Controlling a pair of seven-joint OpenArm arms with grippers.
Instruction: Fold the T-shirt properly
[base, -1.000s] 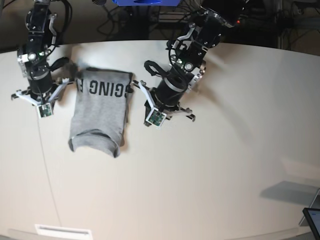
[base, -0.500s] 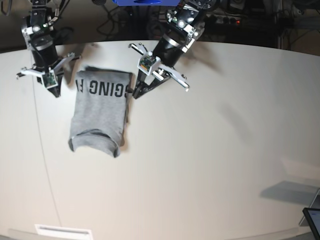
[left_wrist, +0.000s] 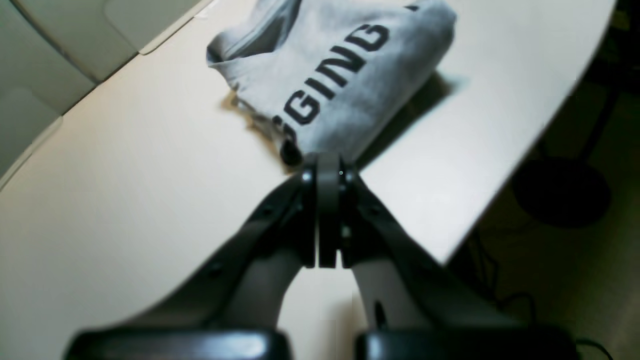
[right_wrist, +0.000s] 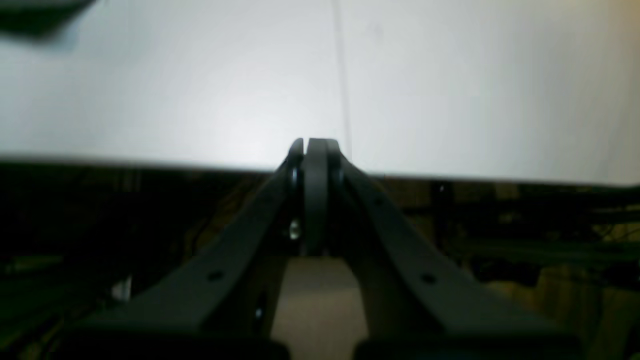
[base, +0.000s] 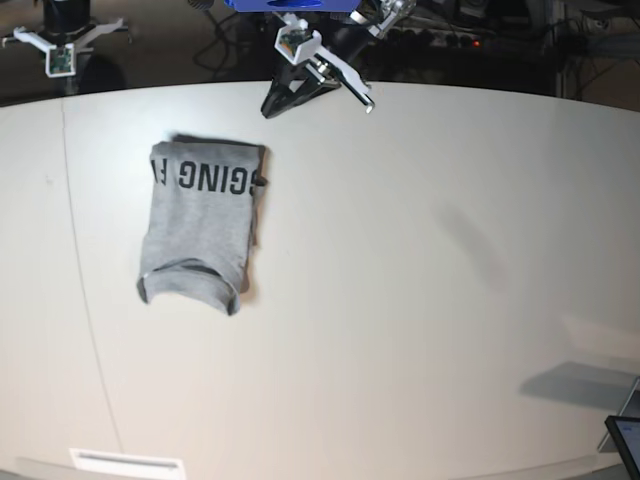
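Observation:
The grey T-shirt (base: 200, 225) lies folded into a narrow rectangle on the left part of the white table (base: 400, 280), with the black letters "GING" facing up near its far end. In the left wrist view the T-shirt (left_wrist: 345, 60) lies just beyond my left gripper (left_wrist: 322, 167), which is shut and empty. In the base view my left gripper (base: 272, 106) hangs at the table's far edge, apart from the shirt. My right gripper (right_wrist: 312, 146) is shut and empty over the table's edge, and only an edge of the shirt shows in its view.
The table's far edge (base: 450, 88) has dark floor and cables behind it. A seam line (base: 85, 300) runs down the table's left side. A screen corner (base: 626, 440) sits at the bottom right, and a white strip (base: 125, 462) lies at the front edge.
Both arms have risen from beside the shirt and drawn back to the table's far edge. The shirt has not moved.

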